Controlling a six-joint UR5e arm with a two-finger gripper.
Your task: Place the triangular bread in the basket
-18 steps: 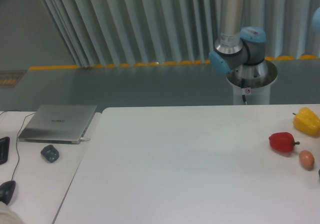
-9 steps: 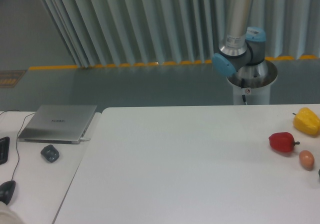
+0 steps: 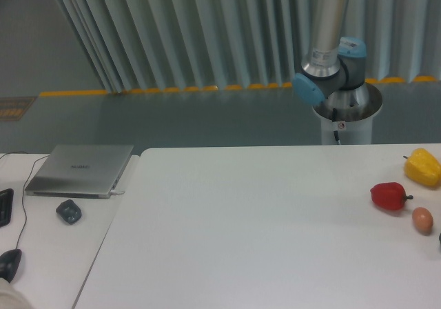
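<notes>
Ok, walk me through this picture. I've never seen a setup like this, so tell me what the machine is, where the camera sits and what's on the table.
There is one view, from a fixed camera looking across a white table. The grey and blue column behind it is the robot arm, standing on a pedestal; only its lower joints show. Its claw is out of the picture, so nothing can be said about what it holds.

At the table's right edge lie a yellow pepper, a red pepper and a small brown egg. On a separate desk to the left sit a closed laptop and a small dark object.

Neither a triangular bread nor a basket shows in this view.
</notes>
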